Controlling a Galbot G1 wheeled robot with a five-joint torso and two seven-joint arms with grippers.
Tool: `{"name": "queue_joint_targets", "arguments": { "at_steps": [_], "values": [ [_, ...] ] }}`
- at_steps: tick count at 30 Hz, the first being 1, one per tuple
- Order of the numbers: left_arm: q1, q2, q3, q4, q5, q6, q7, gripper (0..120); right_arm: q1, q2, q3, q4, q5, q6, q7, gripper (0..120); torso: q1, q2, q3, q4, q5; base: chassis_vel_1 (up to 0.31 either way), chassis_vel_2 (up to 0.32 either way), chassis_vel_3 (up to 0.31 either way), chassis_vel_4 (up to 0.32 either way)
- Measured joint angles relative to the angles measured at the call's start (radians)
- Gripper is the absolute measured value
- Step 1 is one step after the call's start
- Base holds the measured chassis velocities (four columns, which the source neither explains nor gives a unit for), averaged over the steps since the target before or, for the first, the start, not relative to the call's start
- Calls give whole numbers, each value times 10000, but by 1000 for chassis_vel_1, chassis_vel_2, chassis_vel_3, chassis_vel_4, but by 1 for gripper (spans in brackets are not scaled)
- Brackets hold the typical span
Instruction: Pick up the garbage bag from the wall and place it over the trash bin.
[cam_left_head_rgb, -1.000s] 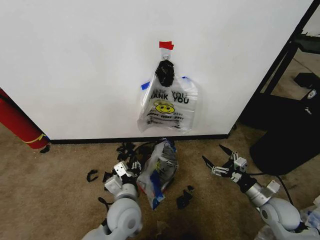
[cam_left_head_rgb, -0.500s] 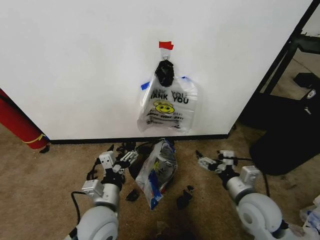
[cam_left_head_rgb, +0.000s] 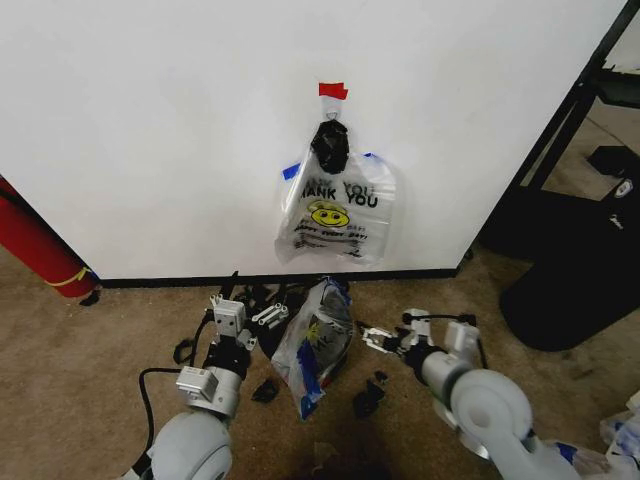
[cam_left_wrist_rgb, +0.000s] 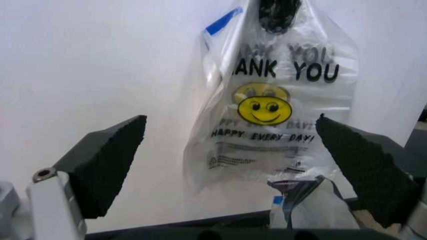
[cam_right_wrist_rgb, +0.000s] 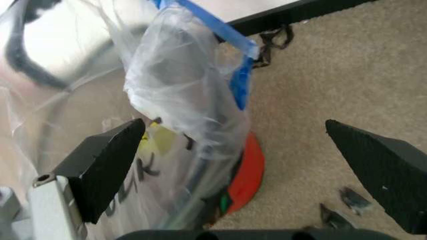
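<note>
— Left gripper (cam_left_head_rgb: 268, 316) spread wide, grasping nothing, raised beside our trash bin (cam_left_head_rgb: 335, 350); forearm angled up toward the wall (cam_left_head_rgb: 150, 130).

— Right gripper (cam_left_head_rgb: 377, 338) likewise released, reaching in from the bin's other side. A crinkly clear garbage bag (cam_left_head_rgb: 315, 345) with blue strips already drapes the bin.

— More thin, glossy bags (cam_left_head_rgb: 337, 212) hang on the wall under a black knot (cam_left_head_rgb: 330, 145), below red tape (cam_left_head_rgb: 333, 90).

— Carpet (cam_left_head_rgb: 100, 350) underneath, rough.

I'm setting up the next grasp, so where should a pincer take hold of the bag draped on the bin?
Probably the bunched blue-edged top of the garbage bag, coming from the right, where the open right pincer sits. That gathered plastic stands proud above the trash bin's red base, while the sides are slack film.
</note>
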Motion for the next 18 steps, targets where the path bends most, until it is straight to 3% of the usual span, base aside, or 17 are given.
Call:
{"name": "queue_joint_targets", "arguments": {
  "at_steps": [12,18],
  "values": [
    [166,0,-24,-161,-33,-17,-58,100,820,1097,-1242,-561,-376,-113,2223,98,0,0,0,0,0,0,0,0,0],
    [172,-15,-20,-174,-75,-39,-80,100,947,1318,-1402,-891,-330,-131,2517,72,0,0,0,-1,0,0,0,0,0]
  ]
}}
